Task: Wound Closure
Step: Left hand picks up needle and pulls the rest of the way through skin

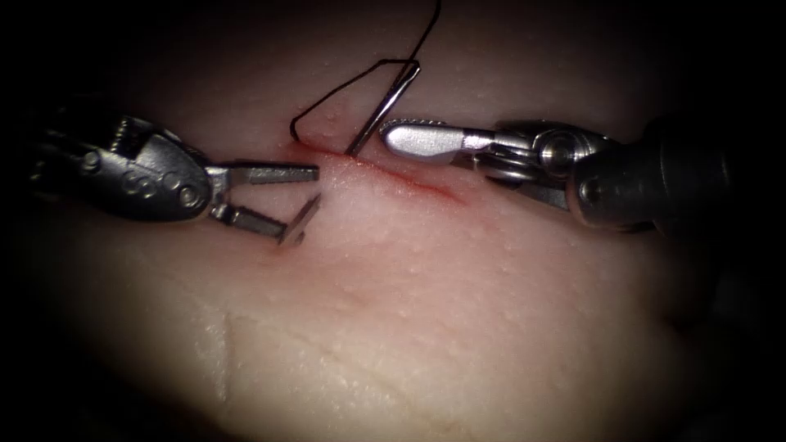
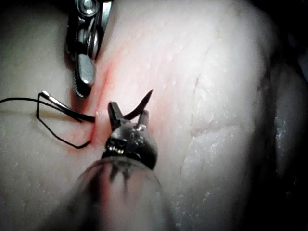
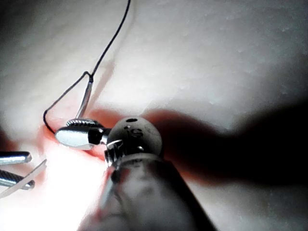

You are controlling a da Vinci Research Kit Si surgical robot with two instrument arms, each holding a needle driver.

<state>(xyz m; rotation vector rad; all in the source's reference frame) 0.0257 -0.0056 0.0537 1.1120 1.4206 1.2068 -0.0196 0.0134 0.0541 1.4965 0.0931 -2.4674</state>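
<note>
The curved needle (image 1: 381, 110) is in the tissue (image 1: 426, 327) at the left end of the cut (image 1: 413, 182). Its tail stands out of the far edge with the black thread (image 1: 327, 101) tied to it. Its point (image 1: 300, 219) comes out of the near edge. My left tool (image 1: 299, 203) has its jaws open around that point and holds nothing; the left wrist view shows the point (image 2: 145, 98) rising between them. My right tool (image 1: 393, 135) lies just right of the needle's tail, jaws shut on nothing, also seen in its wrist view (image 3: 65, 134).
The thread makes a loop left of the needle's tail, enters the tissue at the cut's left end, and another strand (image 1: 431, 20) runs off over the far side. Red fluid (image 1: 434, 190) lines the cut. Pale tissue stretches toward the near edge.
</note>
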